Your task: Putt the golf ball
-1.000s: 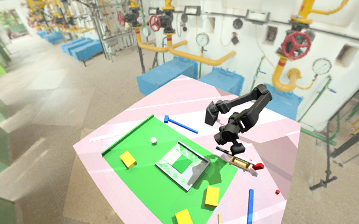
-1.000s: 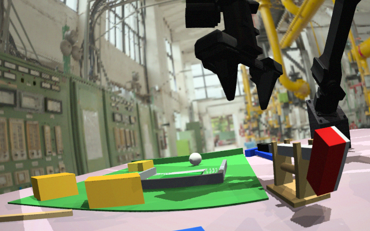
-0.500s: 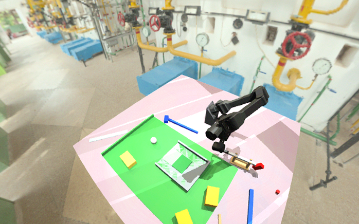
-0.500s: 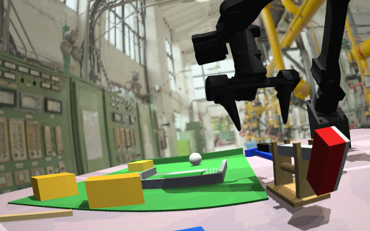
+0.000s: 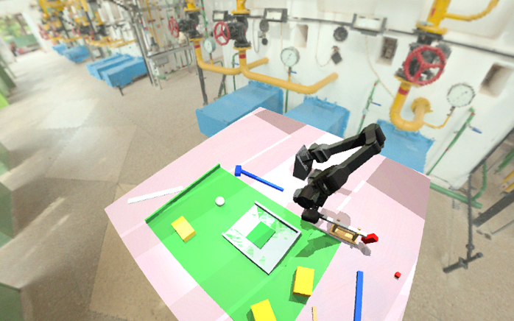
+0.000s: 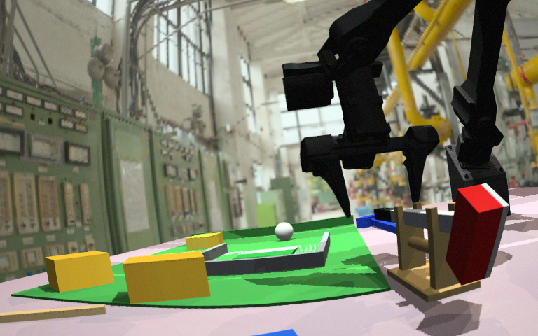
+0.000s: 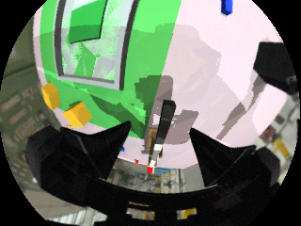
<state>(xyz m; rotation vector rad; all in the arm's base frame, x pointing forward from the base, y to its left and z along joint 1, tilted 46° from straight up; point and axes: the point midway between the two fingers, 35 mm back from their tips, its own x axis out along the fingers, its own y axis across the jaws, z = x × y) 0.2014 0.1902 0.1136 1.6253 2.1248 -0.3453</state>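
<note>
Red putter (image 6: 473, 233) lies across a small wooden stand (image 6: 426, 273) on pink counter (image 6: 495, 309), just off the green mat's (image 6: 277, 283) edge, red head overhanging one end, dark grip at the other. Gripper (image 6: 378, 208) spread wide w/ nothing in it, fingers pointing down, one each side of the shaft nr the grip end, not clamped. Golf ball (image 5: 219, 200) sits on the mat beyond the grey-framed raised green (image 5: 260, 234), well apart from putter. Yellow blocks (image 5: 303, 280) dot the mat; blue putter (image 5: 258, 177) past its far edge.
</note>
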